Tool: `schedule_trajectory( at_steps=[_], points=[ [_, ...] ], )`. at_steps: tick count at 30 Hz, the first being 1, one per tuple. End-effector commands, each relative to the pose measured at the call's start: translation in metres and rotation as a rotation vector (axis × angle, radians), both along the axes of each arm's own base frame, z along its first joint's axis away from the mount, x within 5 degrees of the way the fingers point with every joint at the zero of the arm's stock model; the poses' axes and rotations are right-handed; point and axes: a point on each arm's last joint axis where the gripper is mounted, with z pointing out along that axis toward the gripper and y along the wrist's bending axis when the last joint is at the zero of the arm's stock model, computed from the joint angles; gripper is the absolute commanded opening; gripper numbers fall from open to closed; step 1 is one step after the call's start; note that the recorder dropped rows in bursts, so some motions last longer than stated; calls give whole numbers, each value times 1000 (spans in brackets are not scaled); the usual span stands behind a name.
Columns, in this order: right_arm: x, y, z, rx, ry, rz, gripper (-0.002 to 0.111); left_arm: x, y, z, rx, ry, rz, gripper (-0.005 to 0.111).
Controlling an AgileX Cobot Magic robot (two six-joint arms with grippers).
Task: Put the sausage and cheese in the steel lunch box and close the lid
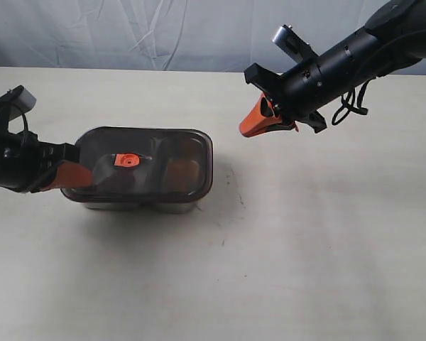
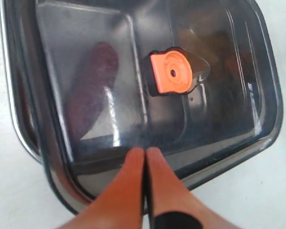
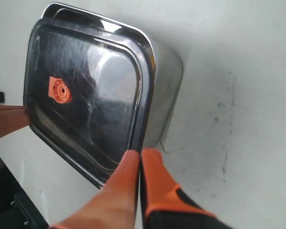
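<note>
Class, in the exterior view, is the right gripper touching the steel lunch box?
No, the right gripper hangs well apart from the steel lunch box.

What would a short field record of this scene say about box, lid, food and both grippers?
Box: shiny rectangular stainless-steel lunch box
Lid: dark smoky translucent rectangular lid with orange valve tab, lying on the box
Sausage: small dark-red sausage, seen through lid
Cheese: yellow-orange cheese wedge, dim through lid
Left gripper: shut, tips at the lid's edge
Right gripper: shut, empty, apart from the box
</note>
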Motion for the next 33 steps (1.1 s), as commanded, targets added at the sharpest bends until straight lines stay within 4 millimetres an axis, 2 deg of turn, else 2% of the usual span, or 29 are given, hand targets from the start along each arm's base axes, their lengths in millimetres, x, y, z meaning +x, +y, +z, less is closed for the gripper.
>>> schedule_trajectory(
  at_steps=[1, 6, 19, 26, 33],
  points=[
    [1, -1, -2, 1, 4, 19, 3, 1, -1, -4, -6, 16, -10, 0],
    [-1, 0, -6, 1, 33, 41, 3, 2, -1, -11, -4, 39, -2, 0],
    [-19, -5, -11, -106, 108, 226, 3, 7, -2, -7, -24, -14, 1, 0],
    [-45, 36, -32, -201, 109, 371, 3, 9, -2, -6, -21, -24, 8, 0],
    [-59, 58, -54, -229, 167, 419, 3, 11, -3, -2, -25, -37, -11, 0]
  ],
)
